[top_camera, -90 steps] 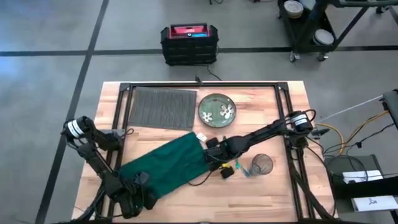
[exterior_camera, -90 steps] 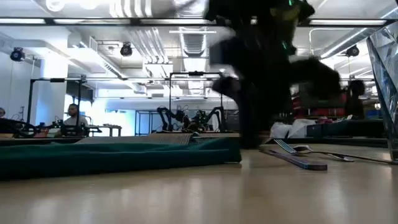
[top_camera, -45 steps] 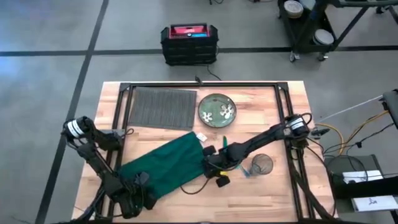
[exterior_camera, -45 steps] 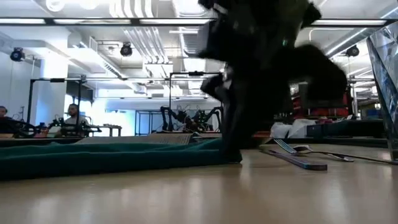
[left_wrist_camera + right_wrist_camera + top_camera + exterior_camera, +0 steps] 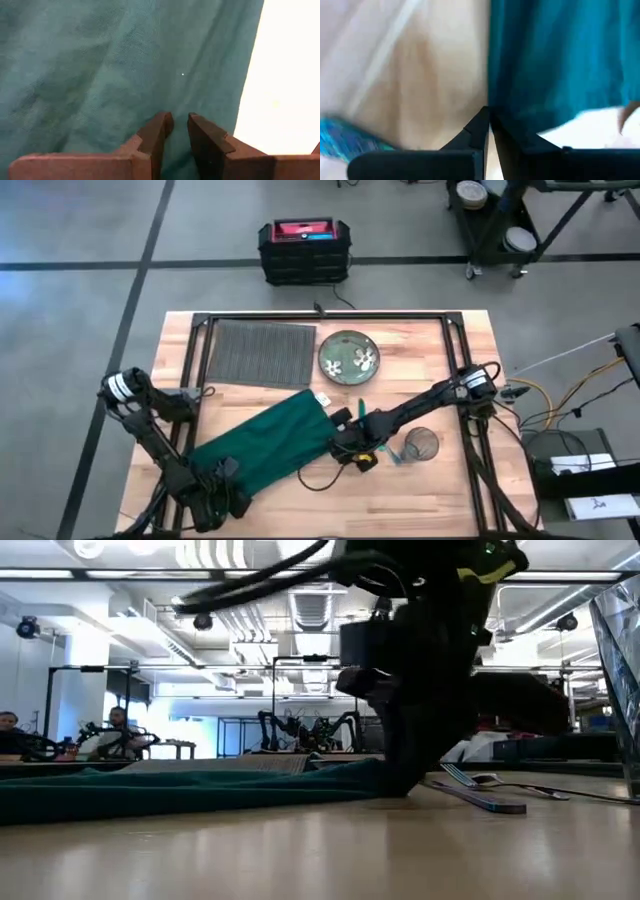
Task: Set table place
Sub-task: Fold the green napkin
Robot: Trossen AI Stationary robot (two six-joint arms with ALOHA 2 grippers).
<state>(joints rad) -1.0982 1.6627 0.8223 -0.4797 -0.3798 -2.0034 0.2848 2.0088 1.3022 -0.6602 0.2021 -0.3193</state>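
Note:
A dark green napkin lies spread aslant on the table, near the front left. My left gripper stands at its near-left end, fingers almost together over the cloth. My right gripper is shut at the napkin's right edge. The place, a dark grey ribbed mat, lies flat at the far left. A green flowered plate rests on the table beside it. My left gripper has its fingertips down on the napkin's near-left part, coming from above. A thin strip of cloth shows between them. The cloth lies on the table. My right gripper pinches the napkin's right edge with the tips of its shut fingers, which point down. Beside the fingers the edge stands slightly raised; the rest lies on the table.
A clear, patterned glass stands right of my right gripper. Cutlery lies on the table between them. A white tag lies at the napkin's far corner. Black frame rails run along the table's far and side edges.
My right gripper has gone toward the table's near edge along the napkin's right end and come down onto that edge. The napkin's right edge now stands slightly higher in the low view; the rest of the cloth has stayed put.

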